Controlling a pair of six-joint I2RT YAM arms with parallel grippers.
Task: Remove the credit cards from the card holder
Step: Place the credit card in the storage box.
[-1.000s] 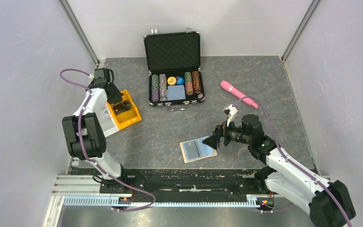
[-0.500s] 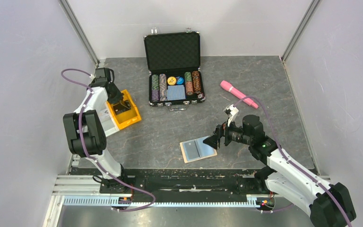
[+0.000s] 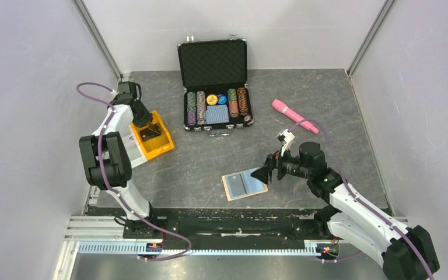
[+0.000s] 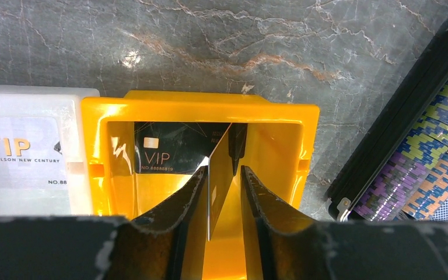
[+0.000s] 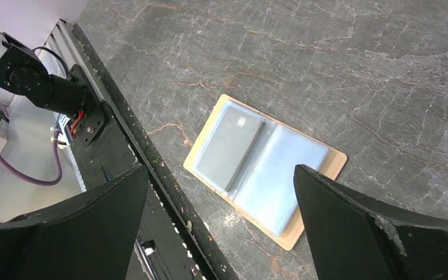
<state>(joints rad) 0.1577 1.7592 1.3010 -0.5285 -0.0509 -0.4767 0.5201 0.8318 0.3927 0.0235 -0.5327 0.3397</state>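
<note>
"Where's the card holder [image 5: 280,175]?"

"Closest to us, spread open flat on the table [image 3: 198,163] near the arms' edge, blue-grey panels up. One grey card [image 5: 228,149] is tucked in one panel; the other panel looks bare. The right gripper [image 3: 263,174] hangs just over its corner with the jaws spread wide and nothing in them. I'd say it's lined up to go for that card."

"And the other arm?"

"Further back on the left, the left gripper [image 4: 223,175] points down into the yellow bin [image 4: 198,104]. The jaws are only slightly parted, and a card [image 4: 224,146] stands on edge between them, loose rather than pinched as far as I can see. A black VIP card [image 4: 163,151] lies at the bin's far end, so I reckon that's where they're collecting."

"The white thing?"

"A white box [image 4: 35,99] touching the bin's side, with a pale VIP card in it."

"Beyond that?"

"An open poker-chip case [image 3: 213,64] at the back and a pink tube [image 3: 294,115], both well apart from the work."
</note>
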